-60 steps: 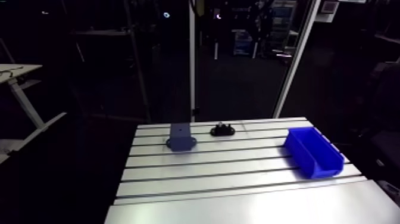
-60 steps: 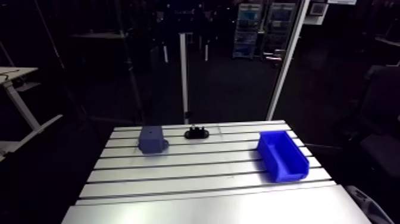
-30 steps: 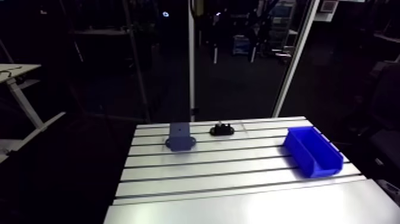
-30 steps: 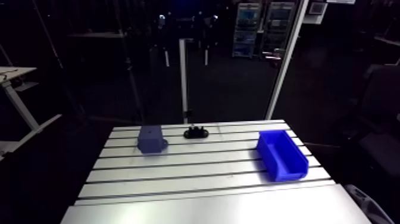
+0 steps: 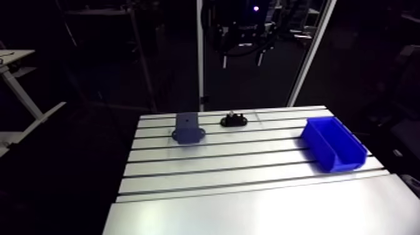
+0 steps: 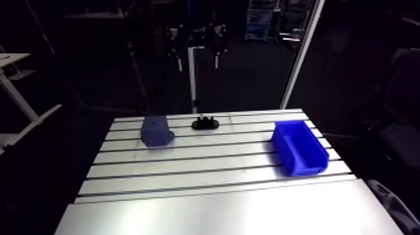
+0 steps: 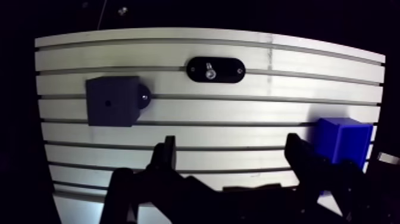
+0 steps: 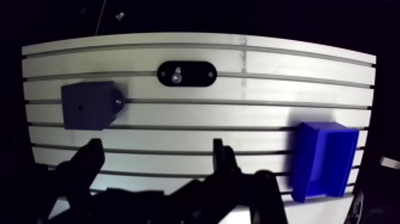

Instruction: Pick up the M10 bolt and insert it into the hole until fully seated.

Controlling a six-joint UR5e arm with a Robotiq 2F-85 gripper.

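The M10 bolt (image 7: 209, 70) stands upright in a black oval holder (image 7: 229, 70) at the table's far side. Beside the holder sits a dark blue-grey block (image 7: 112, 101) with a small hole (image 7: 108, 103) in its upper face and a round knob on the side facing the holder. My gripper (image 7: 231, 140) hangs high above the table, open, with nothing between its fingers. In the wrist view the bolt lies well ahead of the fingers. The arm view shows the gripper (image 6: 197, 62) small and dark above the table's far edge.
A blue open bin (image 6: 300, 147) stands near the table's right edge; in the wrist view the blue bin (image 7: 340, 138) is just beyond one finger. The slotted aluminium table (image 5: 250, 187) stretches bare toward the front.
The arm view has shifted as the camera moved, and the gripper now shows lower and clearer at the top. Bolt, block and bin lie where they were.
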